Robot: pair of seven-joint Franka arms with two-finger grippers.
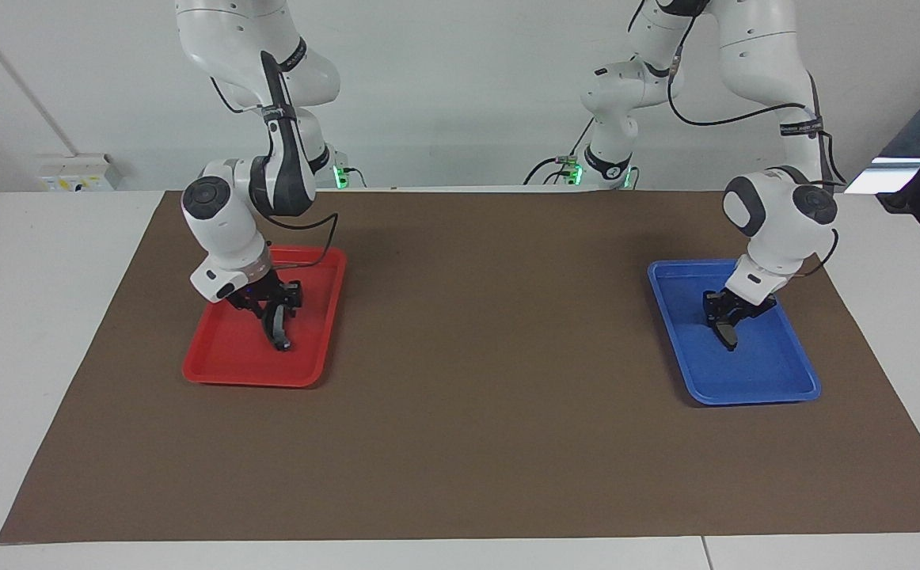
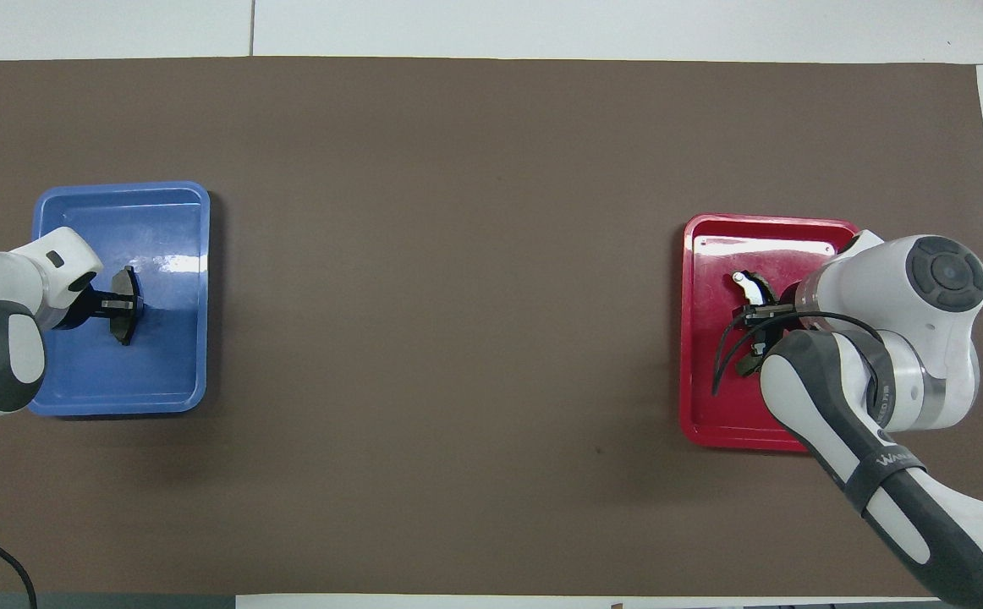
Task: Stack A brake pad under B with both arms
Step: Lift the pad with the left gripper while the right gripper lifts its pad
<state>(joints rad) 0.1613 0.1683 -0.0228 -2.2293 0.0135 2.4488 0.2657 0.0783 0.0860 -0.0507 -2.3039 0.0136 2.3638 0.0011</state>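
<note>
The short dark A brake pad [image 1: 728, 334] is in my left gripper [image 1: 725, 315], held on edge just over the floor of the blue tray [image 1: 769, 372]. From overhead the left gripper [image 2: 118, 304] is shut across the middle of pad A [image 2: 127, 283]. The long curved pad B [image 1: 279, 331] rests in the red tray between the open fingers of my right gripper [image 1: 276, 309]. In the overhead view pad B [image 2: 754, 288] shows a pale end beside the right gripper [image 2: 758, 317], partly hidden by the arm.
The blue tray [image 2: 162, 364] lies toward the left arm's end of the brown mat [image 1: 492, 396] and the red tray [image 2: 711, 381] toward the right arm's end. A wide stretch of mat lies between them. White table borders the mat.
</note>
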